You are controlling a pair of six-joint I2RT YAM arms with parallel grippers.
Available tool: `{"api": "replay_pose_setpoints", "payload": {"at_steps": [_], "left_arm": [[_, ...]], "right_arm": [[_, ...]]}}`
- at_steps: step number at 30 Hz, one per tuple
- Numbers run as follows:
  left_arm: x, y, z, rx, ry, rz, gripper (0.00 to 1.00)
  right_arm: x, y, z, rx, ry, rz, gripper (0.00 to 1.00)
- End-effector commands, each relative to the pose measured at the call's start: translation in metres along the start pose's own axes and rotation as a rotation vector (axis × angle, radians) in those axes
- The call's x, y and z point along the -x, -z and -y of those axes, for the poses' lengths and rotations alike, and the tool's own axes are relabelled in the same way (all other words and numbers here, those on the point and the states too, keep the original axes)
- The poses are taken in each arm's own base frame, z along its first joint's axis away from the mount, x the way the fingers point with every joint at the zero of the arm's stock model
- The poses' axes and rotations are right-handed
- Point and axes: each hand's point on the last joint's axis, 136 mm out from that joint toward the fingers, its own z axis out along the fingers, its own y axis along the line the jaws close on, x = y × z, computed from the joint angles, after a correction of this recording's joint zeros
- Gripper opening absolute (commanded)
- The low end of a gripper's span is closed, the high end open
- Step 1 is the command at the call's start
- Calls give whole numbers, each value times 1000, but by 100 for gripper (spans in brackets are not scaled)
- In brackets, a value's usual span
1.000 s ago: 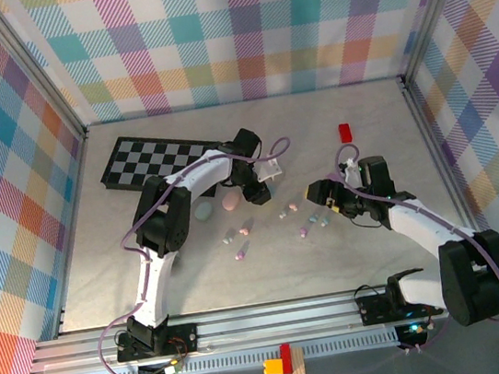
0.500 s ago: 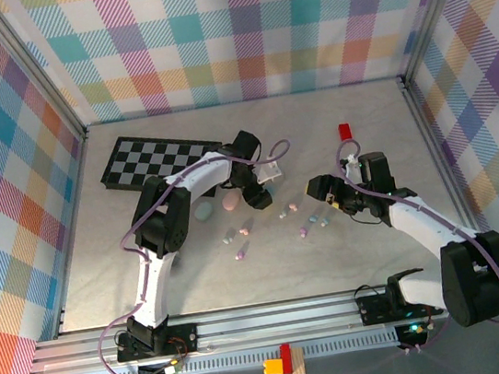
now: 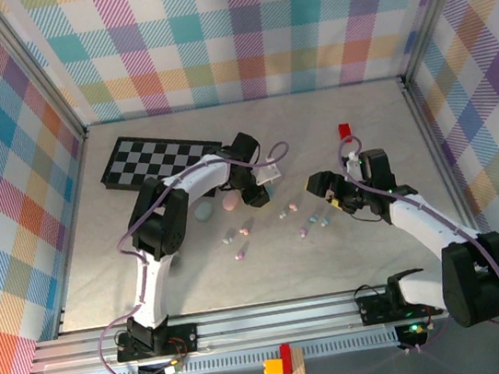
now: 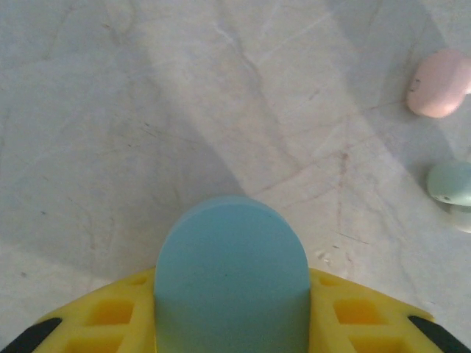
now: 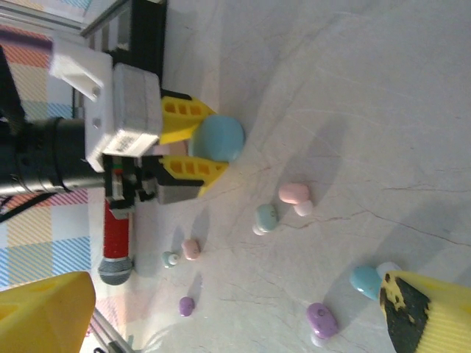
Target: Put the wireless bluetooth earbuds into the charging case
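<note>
My left gripper (image 3: 261, 185) is shut on a pale blue pebble-shaped charging case (image 4: 232, 272), held low over the table between the yellow fingers (image 5: 193, 169). The same blue case (image 5: 218, 138) shows in the right wrist view. Several tiny earbuds lie loose on the table: a pink one (image 5: 293, 193), a green one (image 5: 266, 215), a blue one (image 5: 366, 281) and a purple one (image 5: 322, 320). From above they are scattered between the arms (image 3: 303, 231). My right gripper (image 3: 322, 191) hangs open just behind the nearest buds, nothing between its fingers (image 5: 48, 312).
A pink case (image 3: 230, 203) and a teal-green case (image 3: 204, 211) lie left of the blue one. Three more buds (image 3: 239, 254) sit nearer the front. A checkerboard mat (image 3: 157, 158) lies at the back left, a small red block (image 3: 345, 131) at the back right.
My right gripper has drifted slightly toward the back. The left gripper, still holding the blue case, has barely shifted.
</note>
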Motion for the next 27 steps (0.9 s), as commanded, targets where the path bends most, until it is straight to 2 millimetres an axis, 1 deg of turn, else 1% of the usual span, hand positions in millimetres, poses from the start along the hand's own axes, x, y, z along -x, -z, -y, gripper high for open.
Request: {"api": "replay_pose_setpoints", "payload": {"at_steps": [1,4,7,10,14,17,20,24,27], "left_arm": [[30,34,7,20,-23,134,33],[49,57,12,34,-48,234,33],[62,78,22,24,-77,315,33],[75,96,34,7,-106,371,33],[85,113,55,-31,-159,415,34],[92,120,69,-49,-204,437,34],[93,121,79,-72,-224,426,34],[94,119,86,-87,-245,408,34],[94,116,90,-99,-252,400,34]], "right_arm": [[4,2,-22,67,-6,-25,99],[7,1,-30,112,-8,-24,99],[7,-1,-43,179,-19,-63,100],[6,-6,-55,257,-53,-116,88],[7,-12,-64,332,-86,-158,72],[7,-13,-71,379,-84,-189,63],[7,-12,-78,417,-73,-201,59],[8,-11,-88,452,-58,-207,59],[8,-13,-92,459,-53,-215,61]]}}
